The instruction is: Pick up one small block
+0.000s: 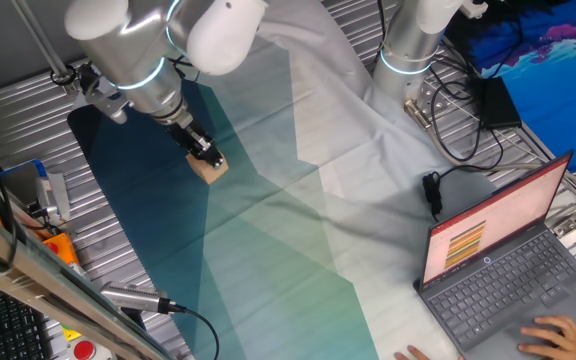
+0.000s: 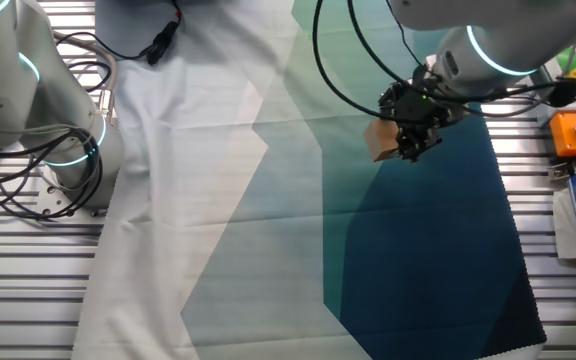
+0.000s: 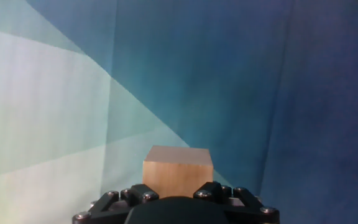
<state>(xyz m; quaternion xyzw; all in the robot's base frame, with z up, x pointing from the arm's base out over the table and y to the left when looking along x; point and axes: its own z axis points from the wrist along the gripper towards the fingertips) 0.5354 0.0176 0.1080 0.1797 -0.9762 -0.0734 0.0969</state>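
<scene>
- Looking through the hand view, I see the small block (image 3: 178,171), a plain light-tan wooden cube, sitting right in front of the pincer (image 3: 177,194), between its dark linkage arms.
- In one fixed view, my pincer (image 1: 206,153) is closed on the small block (image 1: 210,168); the cube sticks out below the black fingertips.
- From the other fixed view, the small block (image 2: 379,140) shows at the left side of the pincer (image 2: 409,142), held against it.
- I cannot tell from any view whether the cube touches the cloth (image 1: 268,230) or hangs just above it.
- The cloth covers the tabletop (image 1: 18,110), with dark teal, pale green and white angular panels; the cube is over the dark teal part, near its border with the lighter panel.
- A second robot base (image 1: 411,45) stands at the far edge, well apart from the block, with black cables (image 1: 458,130) beside it.
- An open laptop (image 1: 498,265) sits at the near right, a person's hand (image 1: 558,335) on its keyboard.
</scene>
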